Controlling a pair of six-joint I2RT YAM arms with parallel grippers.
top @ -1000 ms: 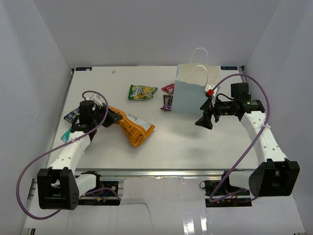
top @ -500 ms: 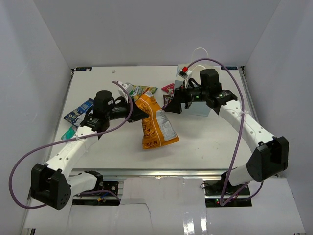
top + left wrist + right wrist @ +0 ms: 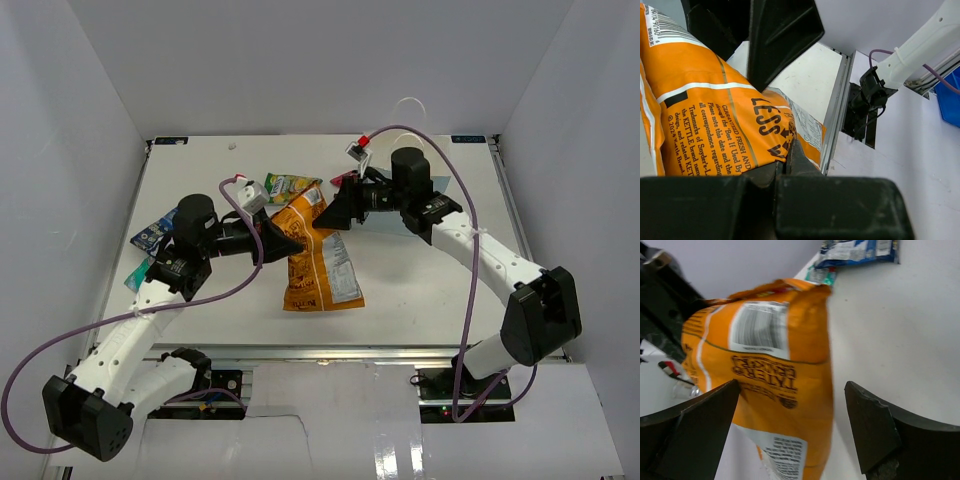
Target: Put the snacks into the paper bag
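The large orange chip bag (image 3: 318,262) hangs upright over the middle of the table, and my left gripper (image 3: 292,243) is shut on its left edge. In the left wrist view the jaws (image 3: 788,156) pinch the orange bag (image 3: 705,120). My right gripper (image 3: 335,213) is open, with its fingers either side of the bag's top. The right wrist view shows the chip bag (image 3: 775,375) between those fingers (image 3: 705,425), with a gap on the right side. The paper bag is mostly hidden behind my right arm; only a white handle (image 3: 408,103) and a blue sliver (image 3: 442,186) show.
A green candy bag (image 3: 285,184) and a red wrapper (image 3: 346,178) lie behind the chip bag. A blue packet (image 3: 150,233) and a teal one (image 3: 135,277) lie at the left, near my left arm. White walls enclose the table.
My left gripper lifted the orange chip bag off the table and carried it right. My right arm swung left from beside the paper bag to the chip bag's top, jaws open.
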